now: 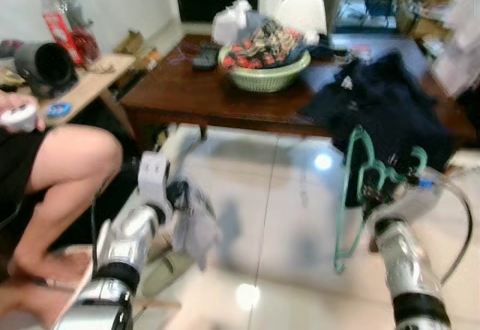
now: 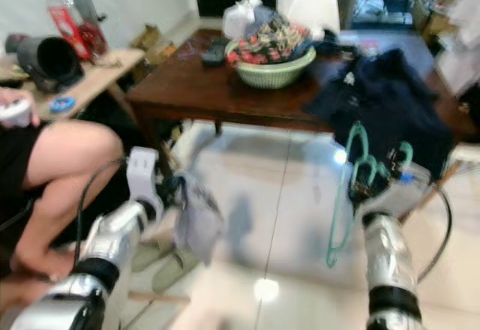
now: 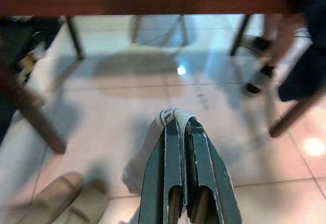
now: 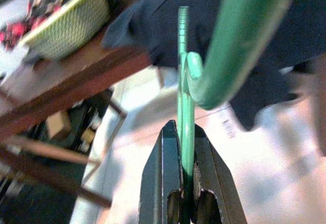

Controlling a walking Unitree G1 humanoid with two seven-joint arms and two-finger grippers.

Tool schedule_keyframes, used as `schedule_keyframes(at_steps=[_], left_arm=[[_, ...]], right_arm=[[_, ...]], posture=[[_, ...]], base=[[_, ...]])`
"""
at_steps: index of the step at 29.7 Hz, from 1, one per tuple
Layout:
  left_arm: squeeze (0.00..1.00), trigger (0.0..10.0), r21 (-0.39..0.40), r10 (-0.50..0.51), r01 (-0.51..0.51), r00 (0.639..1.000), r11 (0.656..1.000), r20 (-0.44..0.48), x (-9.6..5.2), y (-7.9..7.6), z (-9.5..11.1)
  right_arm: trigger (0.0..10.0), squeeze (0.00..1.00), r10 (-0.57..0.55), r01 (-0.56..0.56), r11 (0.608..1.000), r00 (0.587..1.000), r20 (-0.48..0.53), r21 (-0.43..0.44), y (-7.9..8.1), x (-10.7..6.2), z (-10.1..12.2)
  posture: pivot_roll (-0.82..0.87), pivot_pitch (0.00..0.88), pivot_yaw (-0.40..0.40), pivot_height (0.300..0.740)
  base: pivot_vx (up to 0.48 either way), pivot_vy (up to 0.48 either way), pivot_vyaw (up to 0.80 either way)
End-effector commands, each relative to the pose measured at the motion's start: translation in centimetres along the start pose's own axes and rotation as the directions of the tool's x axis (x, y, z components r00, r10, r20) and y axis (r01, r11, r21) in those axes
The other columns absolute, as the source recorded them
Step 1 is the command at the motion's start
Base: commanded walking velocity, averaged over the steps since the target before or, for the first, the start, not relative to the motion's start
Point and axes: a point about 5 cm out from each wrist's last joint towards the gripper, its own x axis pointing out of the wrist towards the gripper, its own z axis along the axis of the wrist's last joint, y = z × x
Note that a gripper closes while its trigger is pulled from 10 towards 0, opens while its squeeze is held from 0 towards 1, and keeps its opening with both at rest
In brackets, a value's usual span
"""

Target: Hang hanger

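Both forearms were polished silver cylinders ringed by a black band near the wrist. The left hand (image 1: pixel 182 195) carried a white boxy block on its wrist, with a black cable looping beside it. The right hand (image 1: pixel 373 193) had a thin cable arcing alongside. Each hand's fingers (image 3: pixel 175 183) were long, dark and tapered.

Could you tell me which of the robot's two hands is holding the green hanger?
The right hand grips the green hanger, shut on its thin bar. The left hand instead pinches a grey cloth.
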Motion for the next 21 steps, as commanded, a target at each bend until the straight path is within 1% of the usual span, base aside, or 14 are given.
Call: schedule_keyframes(at_steps=[1, 9, 15, 19, 21], left_arm=[[0.0, 10.0, -0.002, 0.01, -0.01, 1.0, 1.0, -0.003, -0.27, 0.47, -0.14], [0.0, 10.0, -0.006, 0.014, -0.014, 1.0, 1.0, 0.002, -0.32, 0.52, -0.16], [0.0, 10.0, -0.02, 0.017, -0.017, 1.0, 1.0, -0.012, -0.32, 0.62, -0.33], [0.0, 10.0, -0.019, 0.017, -0.017, 1.0, 1.0, -0.018, -0.31, 0.62, -0.4], [0.0, 10.0, -0.002, 0.008, -0.008, 0.999, 1.0, -0.034, -0.16, 0.43, -0.49]], right_arm=[[10.0, 0.0, 0.049, -0.049, 0.999, 0.999, -0.024, 0.004, 0.93, 0.16, -0.49], [10.0, 0.0, 0.064, -0.064, 0.998, 0.997, -0.038, -0.009, 1.16, 0.2, -0.68], [10.0, 0.0, 0.048, -0.049, 0.999, 0.998, -0.046, -0.011, 0.99, 0.19, -0.86], [10.0, 0.0, 0.043, -0.043, 0.999, 0.998, -0.051, -0.012, 0.92, 0.21, -0.95], [10.0, 0.0, 0.027, -0.029, 0.999, 0.997, -0.068, -0.02, 0.76, 0.41, -1.11]], posture=[[0.01, 0.021, 0.034, 0.74], [0.0, 0.02, 0.035, 0.74], [0.0, 0.014, 0.039, 0.74], [0.0, 0.006, 0.041, 0.74], [-0.01, 0.0, 0.035, 0.74]], base=[[0.0, 0.0, -0.74], [0.0, 0.0, -0.74], [0.0, 0.0, -0.74], [0.0, 0.0, -0.74], [0.0, 0.0, -0.74]])
